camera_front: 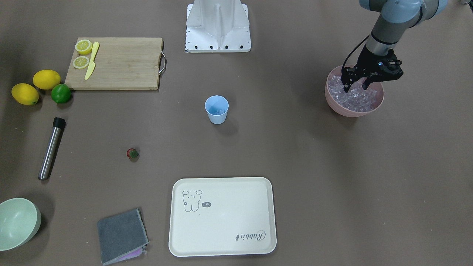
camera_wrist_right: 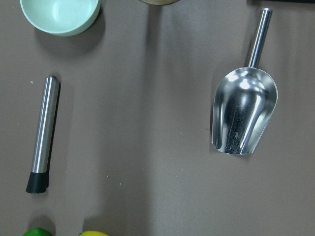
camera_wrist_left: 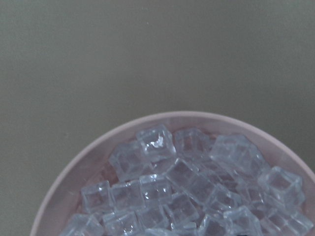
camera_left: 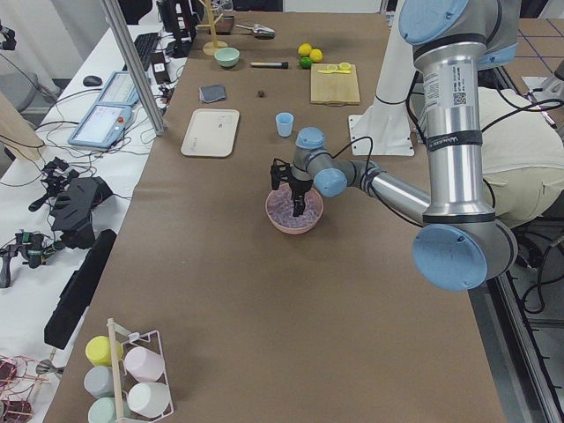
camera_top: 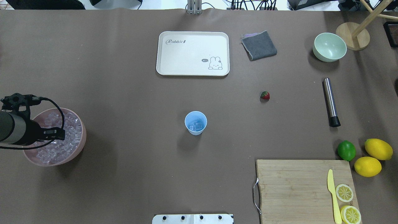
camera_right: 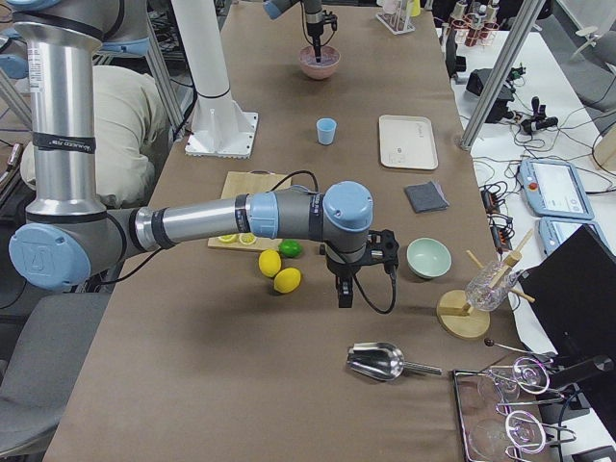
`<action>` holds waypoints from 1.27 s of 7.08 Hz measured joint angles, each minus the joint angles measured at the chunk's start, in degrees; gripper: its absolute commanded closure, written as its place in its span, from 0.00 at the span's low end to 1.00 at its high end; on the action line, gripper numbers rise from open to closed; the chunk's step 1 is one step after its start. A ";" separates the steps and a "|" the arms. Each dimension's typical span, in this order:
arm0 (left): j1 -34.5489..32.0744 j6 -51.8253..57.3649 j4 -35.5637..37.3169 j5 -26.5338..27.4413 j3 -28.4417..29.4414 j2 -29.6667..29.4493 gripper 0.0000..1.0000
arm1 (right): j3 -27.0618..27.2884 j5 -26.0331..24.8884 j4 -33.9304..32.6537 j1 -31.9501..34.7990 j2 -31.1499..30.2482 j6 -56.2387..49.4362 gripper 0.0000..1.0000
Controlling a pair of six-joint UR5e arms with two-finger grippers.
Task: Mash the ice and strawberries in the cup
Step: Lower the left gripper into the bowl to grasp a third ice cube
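The light-blue cup (camera_front: 217, 111) stands mid-table, with a few ice cubes (camera_top: 196, 126) in its bottom. A pink bowl (camera_front: 354, 112) heaped with clear ice cubes (camera_front: 360, 100) stands at the table's left end; the left wrist view shows the ice (camera_wrist_left: 187, 187) up close. My left gripper (camera_front: 356, 88) is open, its fingertips down among the cubes in the bowl. The small red strawberry (camera_front: 132, 153) lies on the table, apart from the cup. My right gripper (camera_right: 345, 289) hovers over the table's right end beyond the lemons; it is wide open.
A steel muddler (camera_front: 51, 147) lies right of the strawberry. A white tray (camera_front: 221, 216), grey cloth (camera_front: 122, 234) and pale green bowl (camera_front: 18, 221) sit on the far side. A cutting board (camera_front: 118, 62) holds lemon slices and a knife, beside lemons and a lime (camera_front: 61, 93). A metal scoop (camera_wrist_right: 243, 113) lies under the right wrist.
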 measured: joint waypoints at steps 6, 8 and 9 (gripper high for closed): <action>0.22 0.43 0.03 0.09 0.81 0.25 0.45 | -0.14 0.00 0.00 -0.02 -0.14 0.01 0.00; 0.85 0.43 0.08 0.49 1.08 0.19 0.45 | -0.17 0.00 0.00 0.00 -0.41 -0.05 0.00; 1.35 0.43 0.09 1.04 1.17 0.12 0.49 | -0.16 -0.02 0.00 0.00 -0.52 -0.06 0.00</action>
